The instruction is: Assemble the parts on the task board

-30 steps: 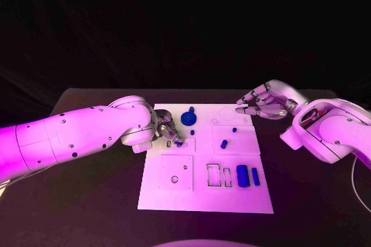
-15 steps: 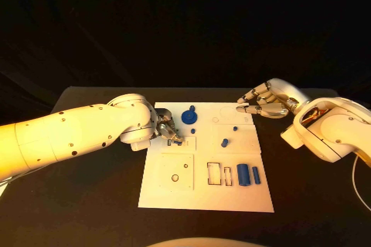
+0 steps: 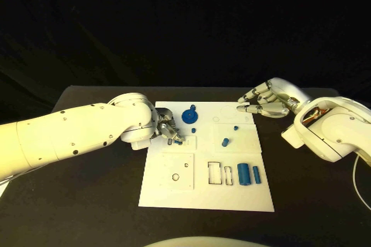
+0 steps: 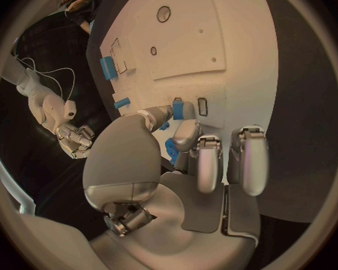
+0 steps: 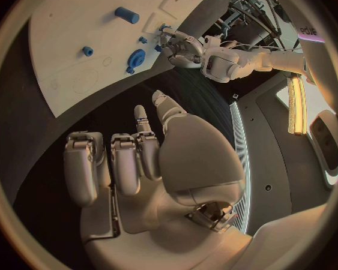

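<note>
The black table (image 3: pixel 93 204) carries the task board (image 3: pixel 205 196), a white plate at its middle. The left hand (image 3: pixel 165 130) sits over the board's left edge, fingers curled, pinching a small blue part (image 4: pixel 178 108) just above the board beside a small slot. The right hand (image 3: pixel 262 106) hovers off the board's far right corner — fingers curled in, holding nothing. On the board lie a blue gear (image 3: pixel 189 117) near its far edge and a blue cylinder (image 3: pixel 243 174) toward its near right.
</note>
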`<state>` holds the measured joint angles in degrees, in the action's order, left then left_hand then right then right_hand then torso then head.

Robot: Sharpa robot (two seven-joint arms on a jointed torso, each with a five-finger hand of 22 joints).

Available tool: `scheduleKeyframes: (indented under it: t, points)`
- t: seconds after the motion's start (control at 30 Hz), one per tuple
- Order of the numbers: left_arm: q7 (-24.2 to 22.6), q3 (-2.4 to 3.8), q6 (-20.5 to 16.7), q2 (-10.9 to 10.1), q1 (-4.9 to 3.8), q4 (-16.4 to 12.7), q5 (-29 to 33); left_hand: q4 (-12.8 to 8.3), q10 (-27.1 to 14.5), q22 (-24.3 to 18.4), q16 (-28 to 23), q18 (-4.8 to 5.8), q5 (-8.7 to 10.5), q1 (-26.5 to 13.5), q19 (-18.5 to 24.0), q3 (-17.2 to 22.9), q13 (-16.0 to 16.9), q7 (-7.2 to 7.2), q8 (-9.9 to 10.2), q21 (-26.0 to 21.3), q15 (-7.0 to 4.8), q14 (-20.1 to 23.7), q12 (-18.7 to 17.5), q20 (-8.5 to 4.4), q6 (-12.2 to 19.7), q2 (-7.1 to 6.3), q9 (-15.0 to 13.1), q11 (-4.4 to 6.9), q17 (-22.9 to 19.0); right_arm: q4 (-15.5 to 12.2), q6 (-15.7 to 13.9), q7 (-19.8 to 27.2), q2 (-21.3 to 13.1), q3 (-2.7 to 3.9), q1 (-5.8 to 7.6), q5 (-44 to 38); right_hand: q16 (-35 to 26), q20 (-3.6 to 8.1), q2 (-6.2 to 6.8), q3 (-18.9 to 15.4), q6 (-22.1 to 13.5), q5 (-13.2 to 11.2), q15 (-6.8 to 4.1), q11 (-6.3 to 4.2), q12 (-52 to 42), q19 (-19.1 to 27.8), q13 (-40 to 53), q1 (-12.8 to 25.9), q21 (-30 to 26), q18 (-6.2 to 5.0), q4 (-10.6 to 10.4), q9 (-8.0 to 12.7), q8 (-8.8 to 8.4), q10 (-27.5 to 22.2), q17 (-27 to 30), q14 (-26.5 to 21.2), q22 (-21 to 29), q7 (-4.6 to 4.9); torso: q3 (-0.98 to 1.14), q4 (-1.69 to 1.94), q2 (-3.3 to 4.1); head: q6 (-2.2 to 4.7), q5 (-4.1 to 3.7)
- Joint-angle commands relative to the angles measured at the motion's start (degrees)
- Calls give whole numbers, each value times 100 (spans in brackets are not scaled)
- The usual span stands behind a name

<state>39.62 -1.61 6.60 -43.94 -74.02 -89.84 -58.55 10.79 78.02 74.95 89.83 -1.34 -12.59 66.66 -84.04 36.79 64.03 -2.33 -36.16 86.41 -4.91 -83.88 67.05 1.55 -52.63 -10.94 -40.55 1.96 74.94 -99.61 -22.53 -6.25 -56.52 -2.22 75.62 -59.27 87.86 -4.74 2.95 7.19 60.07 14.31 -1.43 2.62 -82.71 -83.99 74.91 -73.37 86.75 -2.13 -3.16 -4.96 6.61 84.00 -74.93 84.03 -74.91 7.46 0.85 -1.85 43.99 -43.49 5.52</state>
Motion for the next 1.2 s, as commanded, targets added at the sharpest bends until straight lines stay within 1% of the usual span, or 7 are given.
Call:
scheduleKeyframes:
  t: [0.03,0.47,0.8,0.93,1.03,1.1,1.2]
  points:
    - [455,-18,192,5,20,3,-69,-875,52,1018,17,0,-23,-41,-341,840,30,38,-34,-8,-18,-612,47,-33,-91,68,12,13,1506,-8,70,44,2,1,-1,-52,-17,16,-49,4,-37,36,-10,-4,26,-177,1113,-29,-29,34,1,3,-36,252,-1088,501,-714,2,4,-5,-1,-10,5]
    - [450,-19,241,17,20,4,-69,-897,133,1041,17,6,-23,-149,-353,823,104,77,-44,6,-35,-612,119,-46,-181,102,43,41,1506,-5,101,35,-5,1,-1,-52,-19,13,-53,5,-37,93,-9,-3,26,-177,1114,-44,-30,33,2,2,-35,251,-1086,501,-713,3,1,-2,-1,-27,4]
    - [463,-19,285,59,20,19,-53,-884,214,1079,17,16,-18,-316,-374,775,186,113,-27,31,-52,-612,189,-60,-292,165,101,65,1506,-9,99,40,-2,1,-1,-52,-22,13,-52,4,-37,116,-8,-2,36,-173,1108,-46,-34,31,0,1,-35,246,-1081,500,-705,5,4,-3,-4,-42,5]
    - [497,-19,347,79,20,43,-51,-821,252,1094,17,20,-8,-468,-381,668,223,135,-1,40,-61,-612,217,-67,-365,216,151,80,1506,-15,99,40,-2,1,-1,-52,-22,13,-52,2,-37,121,-8,-1,40,-172,1106,-44,-35,31,-2,1,-35,244,-1080,499,-703,5,7,-5,-2,-47,10]
    - [522,-18,415,97,19,79,-51,-632,268,1087,17,18,21,-751,-377,393,249,145,36,32,-63,-612,230,-71,-439,244,210,86,1506,-24,86,49,-3,1,-1,-52,-22,12,-50,-1,-38,127,-8,0,41,-171,1106,-39,-36,30,-6,1,-35,244,-1081,500,-701,6,8,-8,0,-48,9]
    - [531,-18,439,109,19,103,-51,-555,264,1086,17,17,13,-845,-377,275,249,153,66,30,-72,-612,222,-76,-462,311,246,92,1506,-30,69,60,-3,1,-1,-52,-22,12,-50,-1,-38,127,-8,0,41,-171,1106,-39,-36,30,-6,1,-35,244,-1081,500,-701,6,8,-9,-1,-50,11]
    - [540,-18,465,130,19,134,-51,-529,259,1085,17,17,11,-887,-376,206,248,155,87,27,-76,-612,215,-80,-475,344,271,94,1506,-37,61,65,-2,1,0,-52,-24,12,-55,-2,-36,137,-7,0,34,-170,1109,-35,-36,30,-12,0,-34,247,-1079,499,-700,7,10,-12,-3,-48,13]
